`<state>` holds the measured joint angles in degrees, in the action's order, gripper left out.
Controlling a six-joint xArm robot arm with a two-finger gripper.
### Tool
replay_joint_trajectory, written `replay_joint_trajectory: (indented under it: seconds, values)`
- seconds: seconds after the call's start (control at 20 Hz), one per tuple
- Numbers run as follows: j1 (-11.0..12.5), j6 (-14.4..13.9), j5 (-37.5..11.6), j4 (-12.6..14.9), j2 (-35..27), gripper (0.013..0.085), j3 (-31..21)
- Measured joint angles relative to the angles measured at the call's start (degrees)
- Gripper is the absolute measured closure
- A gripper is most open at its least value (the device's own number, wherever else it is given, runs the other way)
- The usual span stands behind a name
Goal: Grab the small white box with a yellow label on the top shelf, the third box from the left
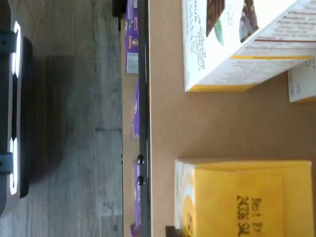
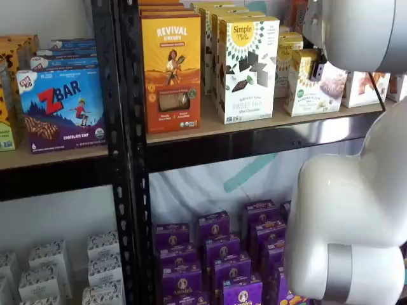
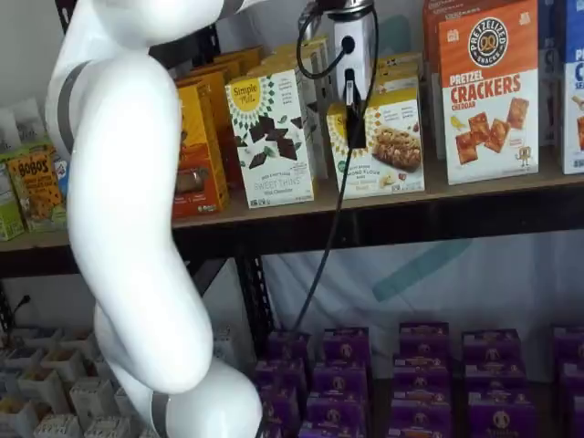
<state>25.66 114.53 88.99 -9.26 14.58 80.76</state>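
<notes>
The small white box (image 3: 388, 151), with a yellow top and pictured cookies, stands on the top shelf (image 3: 301, 214) to the right of a taller white Simple Mills box (image 3: 272, 137). It also shows in a shelf view (image 2: 313, 86). The gripper (image 3: 354, 123) hangs from its white body just in front of the small box's upper left part; only one black finger shows, side-on. A black piece of the gripper (image 2: 318, 68) shows at the box's top. In the wrist view the box's yellow top (image 1: 247, 197) lies close below the camera on the tan board (image 1: 168, 123).
An orange Revival box (image 2: 170, 70) and the taller white box (image 2: 247, 67) stand left of the small box. A pretzel crackers box (image 3: 488, 91) stands to its right. Purple boxes (image 2: 222, 254) fill the lower shelf. The white arm (image 3: 128, 228) fills much of both shelf views.
</notes>
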Motion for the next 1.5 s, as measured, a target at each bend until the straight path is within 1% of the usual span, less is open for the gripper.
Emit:
replay_joint_trajectory:
  seconds: [0.1, 0.25, 0.5, 0.75, 1.0, 1.15, 1.25, 1.5]
  values:
    - [0.02, 0.02, -0.02, -0.14, 0.00, 0.0530, -0.03]
    - [0.08, 0.04, 0.04, -0.37, -0.03, 0.0650, -0.01]
    - [0.24, 0.07, 1.33, -0.33, -0.35, 0.0650, 0.82]
    - [0.60, 0.15, 3.38, -0.45, 1.03, 0.0650, 0.68]
    - [0.88, 0.30, 4.56, -0.08, 5.32, 0.0650, -2.24]
    - [0.67, 0.17, 5.15, 0.73, 6.95, 0.0650, -3.41]
    - [0.67, 0.10, 6.42, 1.20, 10.51, 0.0650, -6.00]
    - [0.50, -0.06, 7.33, 1.81, 13.75, 0.0650, -8.49]
